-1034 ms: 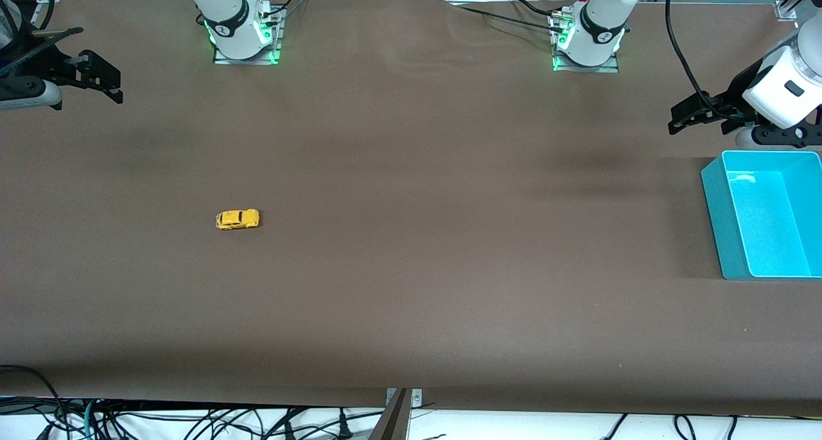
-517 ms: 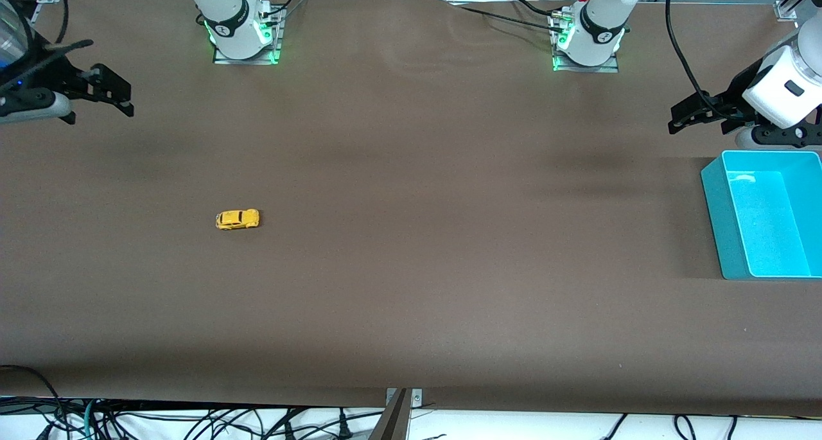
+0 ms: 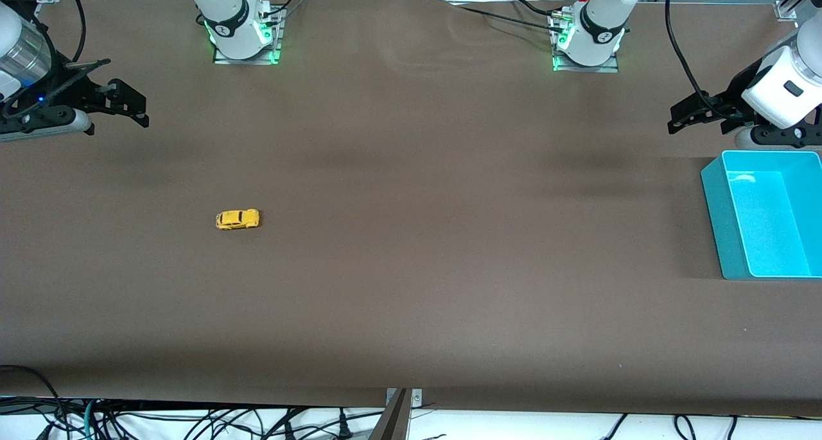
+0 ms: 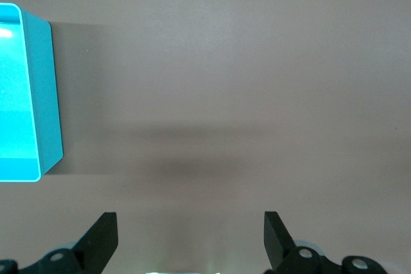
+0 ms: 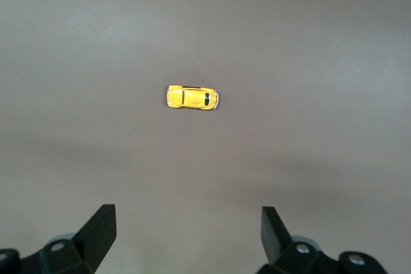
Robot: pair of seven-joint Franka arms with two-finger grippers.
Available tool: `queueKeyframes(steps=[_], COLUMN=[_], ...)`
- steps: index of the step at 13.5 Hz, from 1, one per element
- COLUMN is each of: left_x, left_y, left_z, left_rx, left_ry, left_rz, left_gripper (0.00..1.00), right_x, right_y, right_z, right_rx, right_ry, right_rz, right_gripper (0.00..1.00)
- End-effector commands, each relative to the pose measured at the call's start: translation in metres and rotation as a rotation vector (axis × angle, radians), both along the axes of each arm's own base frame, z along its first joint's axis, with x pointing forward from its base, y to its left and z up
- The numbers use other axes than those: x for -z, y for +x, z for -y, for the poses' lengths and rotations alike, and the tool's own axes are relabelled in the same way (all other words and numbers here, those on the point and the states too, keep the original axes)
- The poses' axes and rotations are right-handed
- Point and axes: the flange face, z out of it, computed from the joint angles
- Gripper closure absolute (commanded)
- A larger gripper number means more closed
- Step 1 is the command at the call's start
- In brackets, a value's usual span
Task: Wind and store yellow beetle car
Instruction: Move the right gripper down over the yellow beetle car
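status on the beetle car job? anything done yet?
Done: nothing. The yellow beetle car sits untouched on the table.
In hand: the right gripper, open and empty, hangs above the table near its arm's end.
Left: grasp, wind, store. The left gripper waits open by the teal bin.

No legible text, label, brand or number — on anything in view.

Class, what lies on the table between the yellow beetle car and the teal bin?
Nothing: the front view shows only bare brown table between yellow beetle car and teal bin.
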Motion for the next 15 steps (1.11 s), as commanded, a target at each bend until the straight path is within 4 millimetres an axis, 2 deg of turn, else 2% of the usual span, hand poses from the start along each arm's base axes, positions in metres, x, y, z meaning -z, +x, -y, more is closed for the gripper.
queueKeyframes(steps=[1, 11, 13, 15], left_x=[-0.004, -0.004, -0.004, -0.004], left_y=[0.004, 0.003, 0.003, 0.003], left_z=[0.000, 0.003, 0.003, 0.002], left_rx=[-0.010, 0.000, 0.000, -0.001], left_ry=[0.030, 0.030, 0.030, 0.031], left_rz=[-0.007, -0.007, -0.007, -0.007], left_gripper=[0.00, 0.00, 0.00, 0.00], right_x=[-0.003, 0.004, 0.021, 0.046], right_y=[-0.004, -0.008, -0.006, -0.005], right_z=[0.000, -0.003, -0.005, -0.018], right_rx=[0.018, -0.006, -0.074, -0.183], right_ry=[0.014, 0.008, 0.013, 0.016], right_rz=[0.002, -0.048, -0.067, -0.068], right_gripper=[0.00, 0.00, 0.00, 0.00])
